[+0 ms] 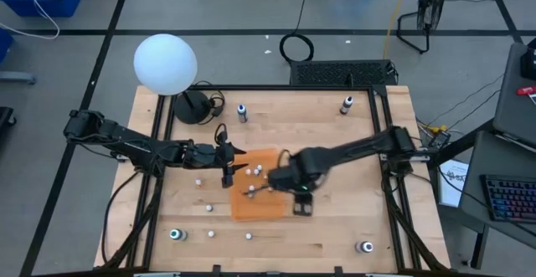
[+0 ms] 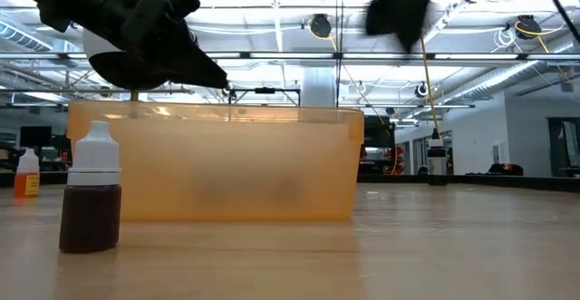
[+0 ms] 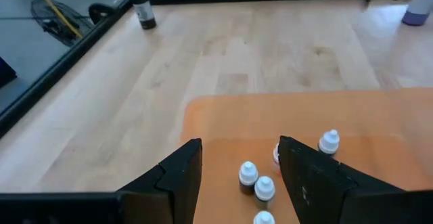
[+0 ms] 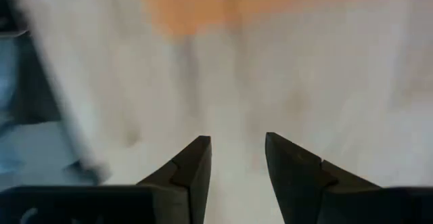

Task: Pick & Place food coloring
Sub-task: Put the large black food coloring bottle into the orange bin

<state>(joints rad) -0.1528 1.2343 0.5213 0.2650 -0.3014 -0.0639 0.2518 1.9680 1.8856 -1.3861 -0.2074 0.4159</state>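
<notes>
The food coloring bottles are tiny, with white caps. Several stand inside the orange bin, seen close in the left wrist view. Others stand scattered on the wooden table, among them a brown one near the front and an orange one. My left gripper hangs open over the bin's left edge, its fingers apart above the bottles. My right gripper is open, points down and holds nothing; it hovers over the table at the bin's right side.
A large white globe on a dark stand sits at the table's far left corner. Taller dark bottles stand at the far side and near the front corners. A black frame rail runs around the table.
</notes>
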